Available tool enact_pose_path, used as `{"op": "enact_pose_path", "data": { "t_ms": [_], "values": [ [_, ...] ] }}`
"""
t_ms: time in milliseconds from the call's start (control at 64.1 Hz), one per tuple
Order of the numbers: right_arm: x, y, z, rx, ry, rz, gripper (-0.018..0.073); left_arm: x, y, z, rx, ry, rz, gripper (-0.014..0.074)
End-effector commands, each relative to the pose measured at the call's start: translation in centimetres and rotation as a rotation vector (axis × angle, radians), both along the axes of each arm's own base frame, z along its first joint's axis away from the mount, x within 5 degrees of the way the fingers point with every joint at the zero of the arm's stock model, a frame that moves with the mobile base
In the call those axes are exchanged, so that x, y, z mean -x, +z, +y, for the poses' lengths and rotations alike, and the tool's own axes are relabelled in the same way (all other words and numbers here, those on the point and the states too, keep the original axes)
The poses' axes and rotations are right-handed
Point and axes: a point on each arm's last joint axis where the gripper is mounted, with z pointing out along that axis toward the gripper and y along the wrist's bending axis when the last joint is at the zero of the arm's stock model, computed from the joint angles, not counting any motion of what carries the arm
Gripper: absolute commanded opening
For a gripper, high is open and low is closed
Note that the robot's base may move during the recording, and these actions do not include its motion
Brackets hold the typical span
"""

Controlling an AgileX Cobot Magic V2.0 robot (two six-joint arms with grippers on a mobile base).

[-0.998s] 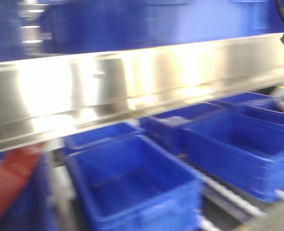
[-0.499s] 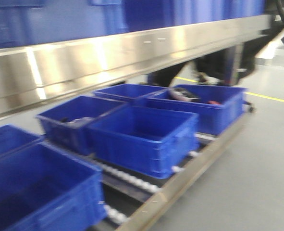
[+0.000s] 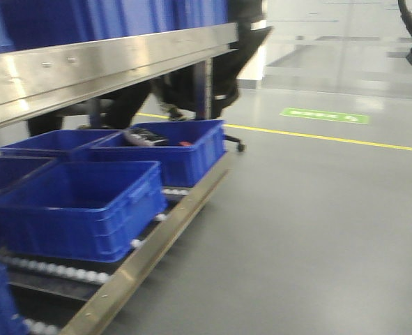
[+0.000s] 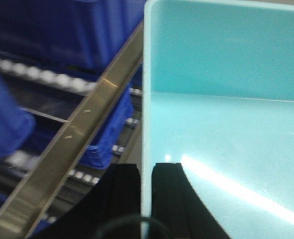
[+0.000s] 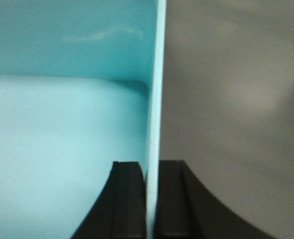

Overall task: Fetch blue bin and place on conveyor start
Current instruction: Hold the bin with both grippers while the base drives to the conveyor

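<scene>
The pale cyan blue bin (image 4: 226,124) fills the left wrist view, and its inside is bare. My left gripper (image 4: 147,169) is shut on the bin's left wall, one black finger outside and one inside. In the right wrist view the blue bin (image 5: 62,124) shows again, and my right gripper (image 5: 151,167) is shut on its right wall in the same way. The bin hangs between both grippers above the rack and the floor. The conveyor start is out of view. Neither gripper shows in the front view.
A roller rack (image 3: 143,255) at the left carries several dark blue crates (image 3: 77,206). A stainless-steel shelf rail (image 3: 101,66) runs above them. Grey floor (image 3: 310,237) with a yellow line (image 3: 331,137) lies to the right. A dark office chair stands behind the rack.
The front view has swung to the right. The rack and crates slid to the left of the frame and open floor with the yellow line came into sight.
</scene>
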Motion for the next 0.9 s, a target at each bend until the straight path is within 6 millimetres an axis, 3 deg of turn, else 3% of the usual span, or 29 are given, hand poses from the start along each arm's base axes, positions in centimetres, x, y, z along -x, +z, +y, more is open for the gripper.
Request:
{"op": "enact_pose_path", "data": {
  "t_ms": [0,889],
  "values": [
    [0.26,1.41,-0.37,0.016,0.004,-0.103,-0.0154,0.48,1.14,0.26,-0.009,-0.002,-0.066,-0.0111],
    [0.12,1.66,-0.42,0.024,0.003,-0.134,-0.0154,0.48,1.14,0.26,-0.009,-0.002,-0.066,-0.0111]
  ]
}}
